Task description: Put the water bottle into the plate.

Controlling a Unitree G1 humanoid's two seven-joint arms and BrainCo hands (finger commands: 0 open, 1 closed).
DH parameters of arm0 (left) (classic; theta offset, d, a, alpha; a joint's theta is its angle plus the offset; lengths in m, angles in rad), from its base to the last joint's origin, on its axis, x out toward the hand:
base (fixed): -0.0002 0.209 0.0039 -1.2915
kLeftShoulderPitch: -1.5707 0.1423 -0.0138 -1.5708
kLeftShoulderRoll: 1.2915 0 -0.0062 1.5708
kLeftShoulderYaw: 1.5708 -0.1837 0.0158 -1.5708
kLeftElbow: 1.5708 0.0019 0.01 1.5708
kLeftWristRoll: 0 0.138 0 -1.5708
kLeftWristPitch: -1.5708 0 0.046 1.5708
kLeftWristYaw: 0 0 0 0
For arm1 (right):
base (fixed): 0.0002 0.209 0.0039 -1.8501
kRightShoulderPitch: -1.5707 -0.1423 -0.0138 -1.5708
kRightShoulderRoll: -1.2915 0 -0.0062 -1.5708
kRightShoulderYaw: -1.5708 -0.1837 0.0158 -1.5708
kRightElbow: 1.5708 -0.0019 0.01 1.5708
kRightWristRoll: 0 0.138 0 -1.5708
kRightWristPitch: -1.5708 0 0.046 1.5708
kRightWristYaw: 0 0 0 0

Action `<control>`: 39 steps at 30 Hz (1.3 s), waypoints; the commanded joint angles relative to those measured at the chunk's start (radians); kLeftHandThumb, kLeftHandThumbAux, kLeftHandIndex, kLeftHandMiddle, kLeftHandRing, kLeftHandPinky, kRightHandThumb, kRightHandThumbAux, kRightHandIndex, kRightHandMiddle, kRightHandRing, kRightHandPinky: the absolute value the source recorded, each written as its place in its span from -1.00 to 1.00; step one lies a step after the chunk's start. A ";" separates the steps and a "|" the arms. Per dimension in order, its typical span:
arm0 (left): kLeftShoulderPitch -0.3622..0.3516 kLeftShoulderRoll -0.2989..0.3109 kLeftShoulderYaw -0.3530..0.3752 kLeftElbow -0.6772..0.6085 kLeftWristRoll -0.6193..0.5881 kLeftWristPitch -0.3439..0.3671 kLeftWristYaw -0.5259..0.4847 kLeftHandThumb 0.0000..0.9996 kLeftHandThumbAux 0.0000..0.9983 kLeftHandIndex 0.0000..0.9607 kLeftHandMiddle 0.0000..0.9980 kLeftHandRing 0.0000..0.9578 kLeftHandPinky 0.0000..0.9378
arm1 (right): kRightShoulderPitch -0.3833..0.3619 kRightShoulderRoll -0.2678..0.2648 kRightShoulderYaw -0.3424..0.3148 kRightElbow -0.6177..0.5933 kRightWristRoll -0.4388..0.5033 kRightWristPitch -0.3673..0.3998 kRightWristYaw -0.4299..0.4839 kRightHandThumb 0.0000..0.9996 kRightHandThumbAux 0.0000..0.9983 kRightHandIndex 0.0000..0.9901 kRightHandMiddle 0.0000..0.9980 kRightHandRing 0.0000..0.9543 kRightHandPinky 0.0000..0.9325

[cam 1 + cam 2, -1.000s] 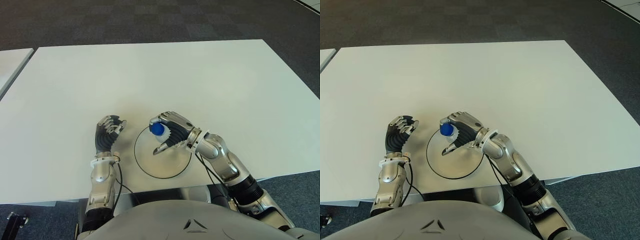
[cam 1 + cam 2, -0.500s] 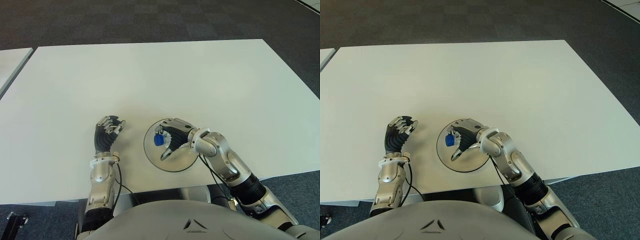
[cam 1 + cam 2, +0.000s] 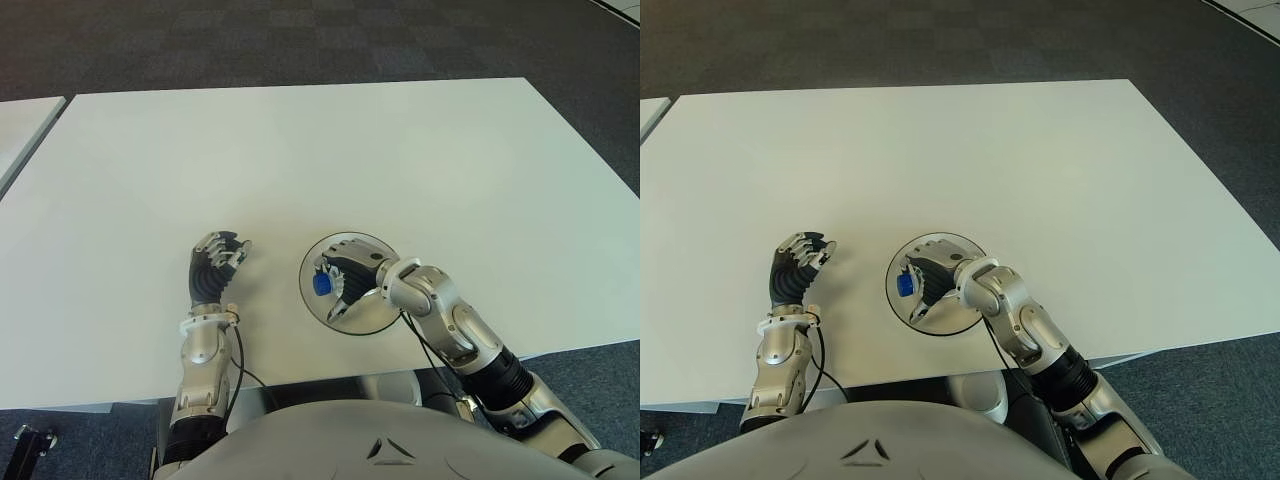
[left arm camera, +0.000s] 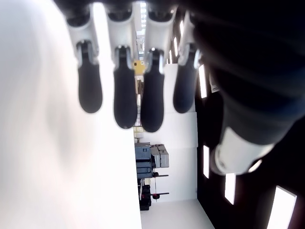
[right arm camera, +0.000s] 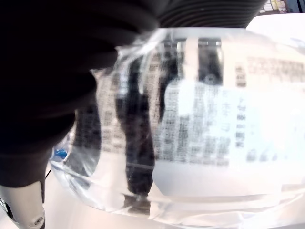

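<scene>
My right hand (image 3: 345, 280) is shut on a clear water bottle with a blue cap (image 3: 322, 284). The bottle lies tilted over a round clear plate with a dark rim (image 3: 375, 322) near the table's front edge. The cap points toward my left hand. Up close in the right wrist view, the bottle's label and clear body (image 5: 200, 124) fill the frame with the fingers wrapped around it. Whether the bottle touches the plate is hidden by the hand. My left hand (image 3: 215, 268) shows left of the plate, fingers curled, holding nothing.
The white table (image 3: 320, 160) stretches far ahead and to both sides. Its front edge runs just behind my hands. Another white table's corner (image 3: 20, 125) shows at far left. Dark carpet lies beyond.
My right hand has lowered with the bottle and tipped it over, the cap now pointing left. The plate has shifted right and slightly farther from the front edge. The left hand has not moved.
</scene>
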 commanded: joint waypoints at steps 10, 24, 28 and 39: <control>-0.001 0.007 0.007 0.007 -0.004 0.011 0.003 0.42 0.42 -0.10 0.09 0.11 0.09 | -0.049 -0.016 0.027 0.042 0.025 -0.055 0.058 -0.39 0.37 -0.98 -0.86 -0.79 -0.62; -0.005 0.013 0.007 0.017 0.010 0.008 0.008 0.41 0.42 -0.10 0.10 0.12 0.11 | -0.046 -0.036 0.010 0.082 0.068 -0.164 -0.028 0.04 -0.18 -1.00 -1.00 -1.00 -0.98; -0.006 0.013 0.006 0.020 0.012 0.001 0.009 0.42 0.42 -0.10 0.10 0.12 0.10 | -0.005 -0.024 -0.012 0.098 0.086 -0.206 -0.132 0.08 -0.30 -1.00 -1.00 -1.00 -1.00; -0.003 0.008 0.007 0.007 -0.008 0.025 0.001 0.42 0.42 -0.10 0.09 0.11 0.09 | 0.014 -0.009 -0.015 0.128 0.068 -0.206 -0.207 0.10 -0.50 -1.00 -1.00 -1.00 -1.00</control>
